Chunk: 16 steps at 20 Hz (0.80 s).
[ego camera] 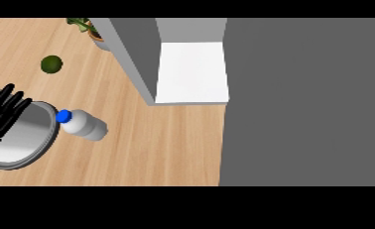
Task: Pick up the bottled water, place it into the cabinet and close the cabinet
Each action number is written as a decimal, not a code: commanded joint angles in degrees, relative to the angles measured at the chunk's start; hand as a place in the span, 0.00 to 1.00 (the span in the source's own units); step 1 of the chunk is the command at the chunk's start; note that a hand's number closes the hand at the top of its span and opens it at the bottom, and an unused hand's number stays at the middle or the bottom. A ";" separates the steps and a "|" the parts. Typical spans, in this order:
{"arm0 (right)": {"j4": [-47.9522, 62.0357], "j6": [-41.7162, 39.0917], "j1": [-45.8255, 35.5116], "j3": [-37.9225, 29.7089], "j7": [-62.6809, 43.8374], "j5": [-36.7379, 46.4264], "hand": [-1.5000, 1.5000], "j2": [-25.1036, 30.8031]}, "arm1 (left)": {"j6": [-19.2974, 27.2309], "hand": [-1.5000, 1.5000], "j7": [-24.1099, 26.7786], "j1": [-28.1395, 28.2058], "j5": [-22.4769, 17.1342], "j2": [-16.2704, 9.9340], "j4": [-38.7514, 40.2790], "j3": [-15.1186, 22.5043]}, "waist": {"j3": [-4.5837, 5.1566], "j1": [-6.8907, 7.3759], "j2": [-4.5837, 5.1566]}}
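On the wooden counter (pixel 168 143), a water bottle (pixel 84 125) lies beside a grey wall (pixel 300 99).

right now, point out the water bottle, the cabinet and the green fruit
water bottle (pixel 86 126), head view, on its clear body lying on the counter
cabinet (pixel 192 72), head view, on its white inner shelf
green fruit (pixel 51 64), head view, on its middle

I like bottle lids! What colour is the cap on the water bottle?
Blue. The cap on the bottled water shows best in the head view.
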State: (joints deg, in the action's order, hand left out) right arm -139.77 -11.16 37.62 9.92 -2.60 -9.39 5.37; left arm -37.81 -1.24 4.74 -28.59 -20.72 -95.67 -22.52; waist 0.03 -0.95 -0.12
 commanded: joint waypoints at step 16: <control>-9.47 -3.73 13.80 3.65 5.95 1.38 0.00 0.24 | 4.15 0.00 28.44 -15.64 26.48 3.19 41.89 2.57 | 0.10 -0.92 0.17</control>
State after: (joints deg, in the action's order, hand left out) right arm -141.67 -15.15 47.29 11.59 5.07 -8.21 6.08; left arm -36.71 23.41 -7.06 -5.27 -18.69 -61.83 -20.23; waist 0.07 -1.68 0.05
